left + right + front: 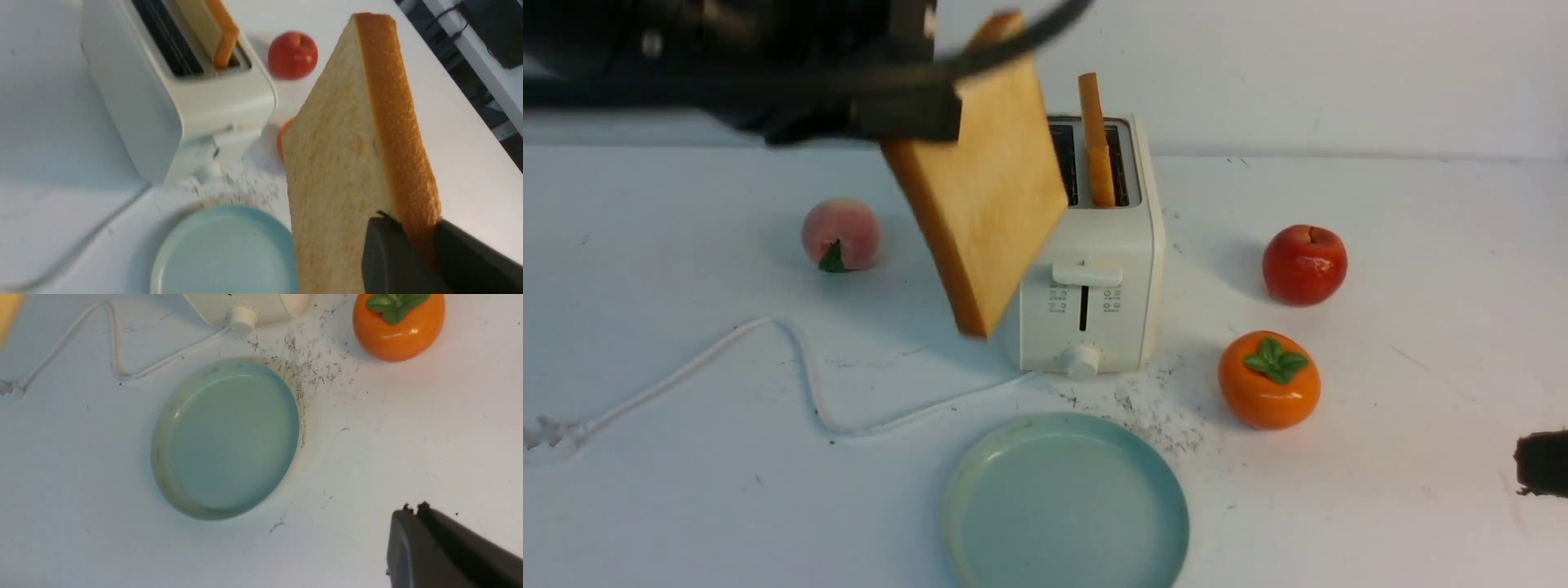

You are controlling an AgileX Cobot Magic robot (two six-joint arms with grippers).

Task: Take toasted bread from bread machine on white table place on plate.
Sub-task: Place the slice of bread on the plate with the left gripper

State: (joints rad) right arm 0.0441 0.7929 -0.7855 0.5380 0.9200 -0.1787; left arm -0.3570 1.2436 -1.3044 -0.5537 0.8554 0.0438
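Aloft before the bread machine (1094,302), tilted toast slice (988,188), crust pinched by left hand (410,228); level it low over the plate (1066,506) by the bench's (1421,490) front edge before release; right hand (414,508) closed, empty.

We see the toasted bread (339,163) w/ a porous, matt face & rougher crust. Bread machine (1111,237) looks like smooth satin plastic. Plate (161,469): smooth, semi-gloss, rim scuffed. Persimmon (1268,384) & apple (1304,265) look glossy, peach (840,233) matt. White table (1421,367) is matt, scratched.
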